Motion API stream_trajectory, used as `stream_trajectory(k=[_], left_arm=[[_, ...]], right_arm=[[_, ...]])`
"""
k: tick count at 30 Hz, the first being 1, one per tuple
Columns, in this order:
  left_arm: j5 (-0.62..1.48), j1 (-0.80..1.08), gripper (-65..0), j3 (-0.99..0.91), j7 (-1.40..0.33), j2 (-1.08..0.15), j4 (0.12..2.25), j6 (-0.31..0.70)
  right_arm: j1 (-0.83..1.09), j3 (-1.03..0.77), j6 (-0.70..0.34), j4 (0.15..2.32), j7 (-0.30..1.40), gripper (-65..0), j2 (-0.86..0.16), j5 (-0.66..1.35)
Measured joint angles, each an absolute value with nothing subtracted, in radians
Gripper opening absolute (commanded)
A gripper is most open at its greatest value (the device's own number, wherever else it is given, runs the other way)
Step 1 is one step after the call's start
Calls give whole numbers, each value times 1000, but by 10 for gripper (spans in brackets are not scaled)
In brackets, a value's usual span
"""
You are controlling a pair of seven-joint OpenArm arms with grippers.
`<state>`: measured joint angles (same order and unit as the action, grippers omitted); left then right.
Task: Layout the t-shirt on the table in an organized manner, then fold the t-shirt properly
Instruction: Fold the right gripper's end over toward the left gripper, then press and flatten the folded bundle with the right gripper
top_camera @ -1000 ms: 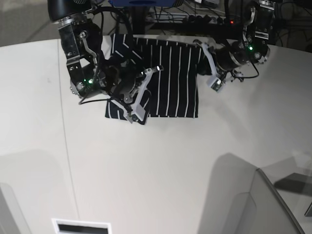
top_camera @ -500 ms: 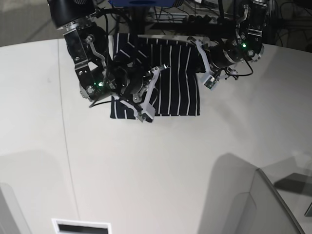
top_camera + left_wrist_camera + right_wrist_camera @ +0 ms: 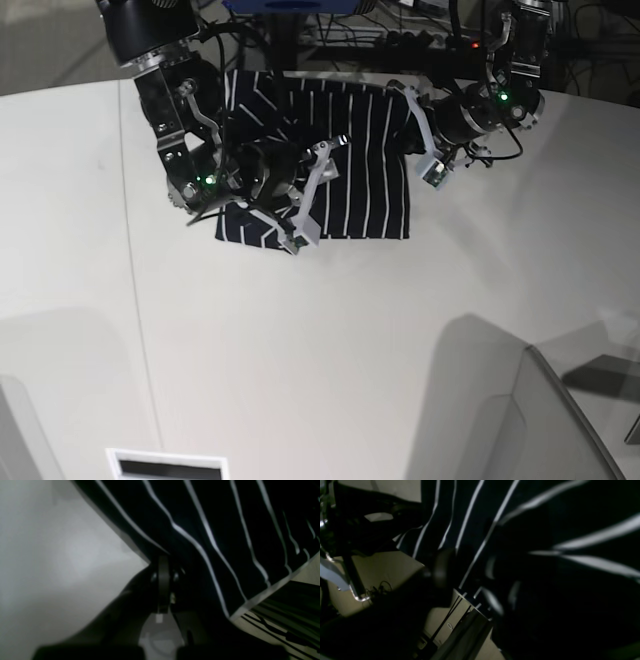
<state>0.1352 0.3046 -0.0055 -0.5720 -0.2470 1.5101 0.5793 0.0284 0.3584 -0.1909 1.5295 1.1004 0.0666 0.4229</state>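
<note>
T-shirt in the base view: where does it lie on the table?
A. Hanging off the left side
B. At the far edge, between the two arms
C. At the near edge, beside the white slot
B: the striped t-shirt lies flat at the table's far edge, an arm on either side.

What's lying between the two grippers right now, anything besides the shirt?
In the base view, only the striped t-shirt spans the gap between the right gripper and the left gripper, lying flat on the white table. Nothing else sits there.
</note>
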Motion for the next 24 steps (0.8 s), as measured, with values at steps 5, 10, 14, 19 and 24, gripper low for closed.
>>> stream_trajectory(k=[5, 10, 14, 19, 24], left_arm=[[138, 336, -650, -99, -568, -241, 1588, 591], [128, 366, -650, -279, -575, -262, 1649, 579], [131, 391, -650, -366, -573, -281, 1666, 583], [128, 403, -650, -445, -576, -288, 1665, 583], [131, 405, -650, -455, -573, -297, 1665, 584]], right_arm=[[28, 360, -191, 1531, 1097, -195, 67, 423], [16, 440, -191, 1532, 1097, -194, 55, 414], [-9, 542, -191, 1531, 1101, -195, 62, 426], [-43, 573, -190, 1530, 1102, -195, 61, 415], [-64, 601, -190, 1529, 1104, -195, 73, 426]])
